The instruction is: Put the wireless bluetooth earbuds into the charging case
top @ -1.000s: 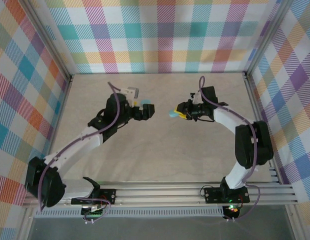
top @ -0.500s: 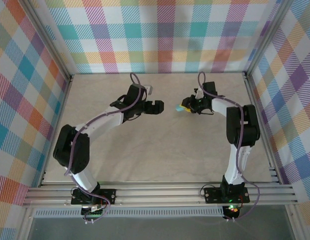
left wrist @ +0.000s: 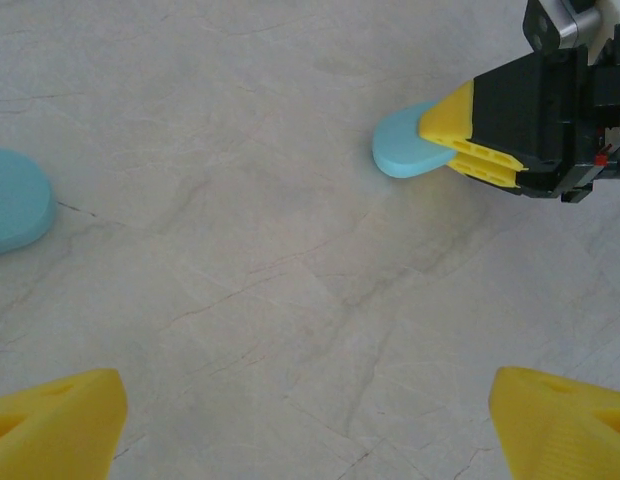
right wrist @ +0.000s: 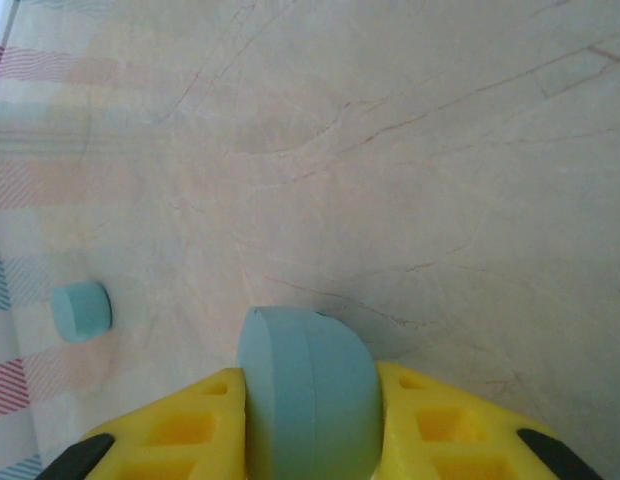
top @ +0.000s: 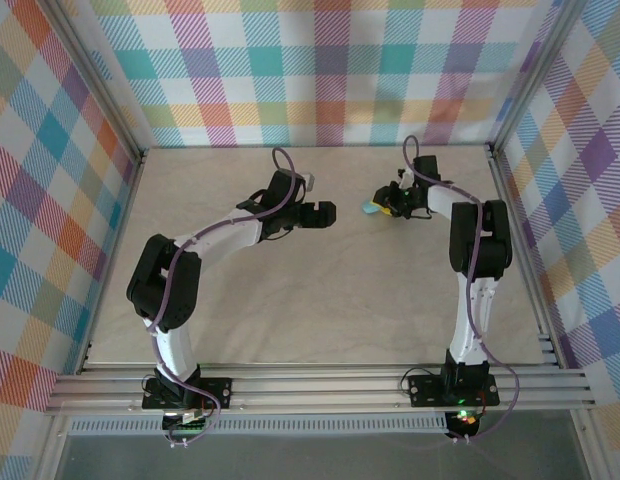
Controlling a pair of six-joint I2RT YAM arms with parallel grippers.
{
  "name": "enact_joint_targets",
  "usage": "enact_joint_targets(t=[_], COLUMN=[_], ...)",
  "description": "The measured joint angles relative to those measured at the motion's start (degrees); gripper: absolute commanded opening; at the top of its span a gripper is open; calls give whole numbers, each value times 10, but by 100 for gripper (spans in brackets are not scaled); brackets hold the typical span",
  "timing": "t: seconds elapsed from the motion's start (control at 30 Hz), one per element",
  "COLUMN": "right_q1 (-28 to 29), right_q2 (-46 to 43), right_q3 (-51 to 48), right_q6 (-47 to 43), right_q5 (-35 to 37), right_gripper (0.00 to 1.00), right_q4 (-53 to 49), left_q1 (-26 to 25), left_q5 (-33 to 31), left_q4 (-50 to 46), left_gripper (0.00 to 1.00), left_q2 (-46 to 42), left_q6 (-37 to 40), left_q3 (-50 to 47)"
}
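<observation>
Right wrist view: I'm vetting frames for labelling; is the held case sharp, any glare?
Right wrist view: charging case and yellow fingers are softly blurred, too close; the table beyond is sharper, with a faint plaid reflection at left. Left wrist view: even light, faint shadow under the case, no glare.

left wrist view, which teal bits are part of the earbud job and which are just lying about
Job in hand:
- teal case, clamped in the right gripper
- left gripper, open, nothing between its fingers

Lying about:
- second teal piece, loose on the table, cut off at the left edge; case or bud, cannot tell
</observation>
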Motion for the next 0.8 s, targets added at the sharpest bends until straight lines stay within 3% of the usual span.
enact_joint_targets(t=[0.27, 0.6, 0.7, 0.8], right_q1=[2, 2, 2, 2], right_q2=[-1, -48, -92, -155], right_q3=[8, 7, -7, -36], right_q6=[-25, -59, -73, -95], right_q5=[41, 100, 120, 142], right_gripper=[51, 56, 63, 85], right_q4=[-42, -98, -103, -104], left_q1=[0, 0, 0, 0], left_q5=[0, -20, -42, -65], left_q4=[3, -10, -24, -46], left_gripper=[93, 98, 100, 100], left_q2=[0, -40, -77, -125], left_q6=[0, 10, 27, 54], left_q3=[-2, -23, -27, -29])
